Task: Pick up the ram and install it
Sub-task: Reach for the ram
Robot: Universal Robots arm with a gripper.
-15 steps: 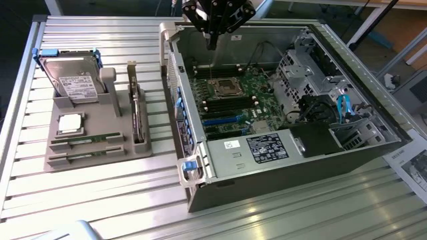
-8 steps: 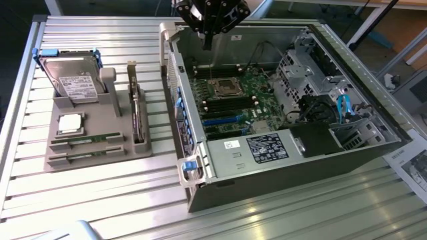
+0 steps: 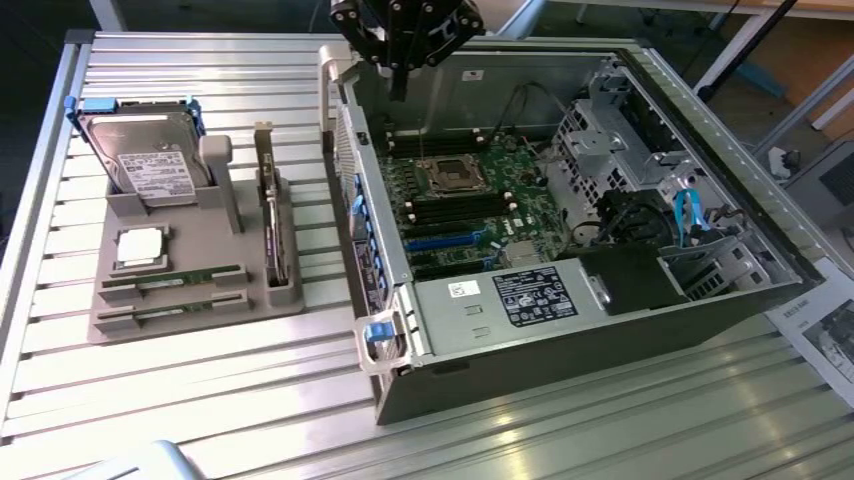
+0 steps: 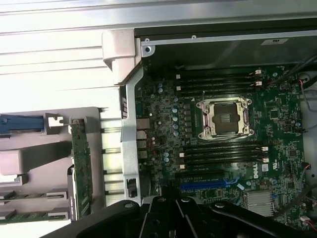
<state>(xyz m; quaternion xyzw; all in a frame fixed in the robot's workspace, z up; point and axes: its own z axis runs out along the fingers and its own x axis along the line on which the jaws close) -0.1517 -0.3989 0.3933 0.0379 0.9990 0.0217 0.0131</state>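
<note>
Slatted tabletop [image 3: 561, 430] inspected. Two ram sticks [image 3: 174, 278] lie flat in the grey fixture's [image 3: 200, 328] front slots, beside the upright expansion card [image 3: 274, 235]. In the exterior view their long axis runs nine-to-three. My pincer [image 3: 400, 70] hangs over the open computer case's [image 3: 534, 370] far corner. The ram sticks bear seven o'clock from it, well apart. Pincer opening: shut.

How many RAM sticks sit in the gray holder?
2. The first ram stick lies slotted in the gray holder; the second ram stick lies parallel, nearer its front edge. None looks hidden.
</note>
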